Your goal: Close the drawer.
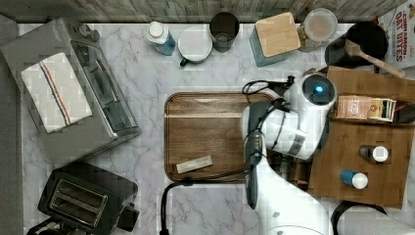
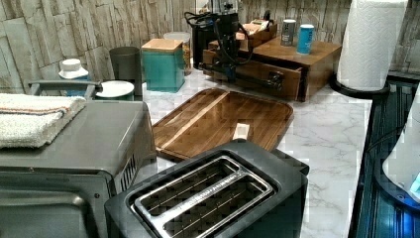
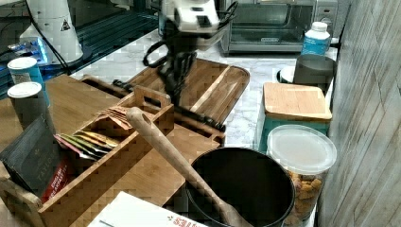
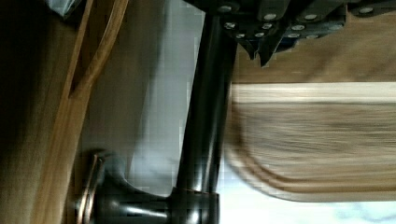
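Note:
The drawer (image 2: 270, 82) sits in the wooden cabinet and stands out a little from its body in the left view, its front carrying a long black handle (image 2: 257, 75). My gripper (image 2: 229, 67) hangs right at that handle near the drawer's far end. In the right view the gripper (image 3: 176, 92) comes down onto the handle (image 3: 201, 119) in front of the drawer (image 3: 189, 142). The wrist view has the black handle bar (image 4: 201, 116) running up under the gripper (image 4: 261, 44), with the drawer front (image 4: 46, 140) beside it. The arm (image 1: 293, 127) covers most of the drawer from above.
A dark round-cornered tray (image 1: 205, 132) with a small pale block (image 1: 194, 164) lies just in front of the drawer. The cabinet top (image 1: 381, 171) holds bottles and a tea box (image 1: 364, 107). A toaster (image 1: 83, 198), toaster oven (image 1: 73, 93), teal canister (image 1: 276, 39) and paper towel roll (image 2: 371, 44) stand around.

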Robot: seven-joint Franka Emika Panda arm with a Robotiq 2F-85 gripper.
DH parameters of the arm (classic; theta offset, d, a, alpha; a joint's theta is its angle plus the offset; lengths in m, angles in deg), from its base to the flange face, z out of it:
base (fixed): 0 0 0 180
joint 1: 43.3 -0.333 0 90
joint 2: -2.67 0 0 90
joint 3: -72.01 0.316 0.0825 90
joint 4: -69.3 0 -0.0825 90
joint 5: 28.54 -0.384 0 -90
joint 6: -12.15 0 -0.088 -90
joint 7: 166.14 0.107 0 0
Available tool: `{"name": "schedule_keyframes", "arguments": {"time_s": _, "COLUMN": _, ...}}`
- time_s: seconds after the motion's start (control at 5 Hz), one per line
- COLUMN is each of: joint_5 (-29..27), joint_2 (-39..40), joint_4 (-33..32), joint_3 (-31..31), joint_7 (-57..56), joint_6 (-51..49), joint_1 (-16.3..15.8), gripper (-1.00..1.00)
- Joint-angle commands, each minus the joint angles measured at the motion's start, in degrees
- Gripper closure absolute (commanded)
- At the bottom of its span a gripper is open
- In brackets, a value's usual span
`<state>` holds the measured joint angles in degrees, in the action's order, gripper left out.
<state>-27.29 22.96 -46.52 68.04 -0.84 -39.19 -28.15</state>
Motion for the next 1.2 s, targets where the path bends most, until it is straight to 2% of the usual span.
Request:
{"name": "schedule_keyframes", "arguments": {"time_s": 0.2, "joint_5": 1.15, "joint_2": -2.26, "joint_4": 1.84, "joint_3": -8.53, "joint_7": -4.85, "joint_6": 15.17, "joint_1": 10.47, "gripper": 1.00}}
{"name": "schedule_keyframes", "arguments": {"time_s": 0.6, "joint_5": 0.78, "joint_2": -2.21, "joint_4": 1.83, "joint_3": -9.24, "joint_7": -5.12, "joint_6": 15.18, "joint_1": 9.77, "gripper": 1.00}}
{"name": "schedule_keyframes", "arguments": {"time_s": 0.8, "joint_5": 1.74, "joint_2": -2.33, "joint_4": 1.85, "joint_3": -7.39, "joint_7": -4.48, "joint_6": 15.14, "joint_1": 11.57, "gripper": 1.00}}
{"name": "schedule_keyframes", "arguments": {"time_s": 1.0, "joint_5": 0.93, "joint_2": -2.23, "joint_4": 1.84, "joint_3": -8.94, "joint_7": -5.01, "joint_6": 15.18, "joint_1": 10.07, "gripper": 1.00}}
{"name": "schedule_keyframes", "arguments": {"time_s": 1.2, "joint_5": 0.88, "joint_2": -2.22, "joint_4": 1.83, "joint_3": -9.05, "joint_7": -5.02, "joint_6": 15.17, "joint_1": 9.97, "gripper": 1.00}}
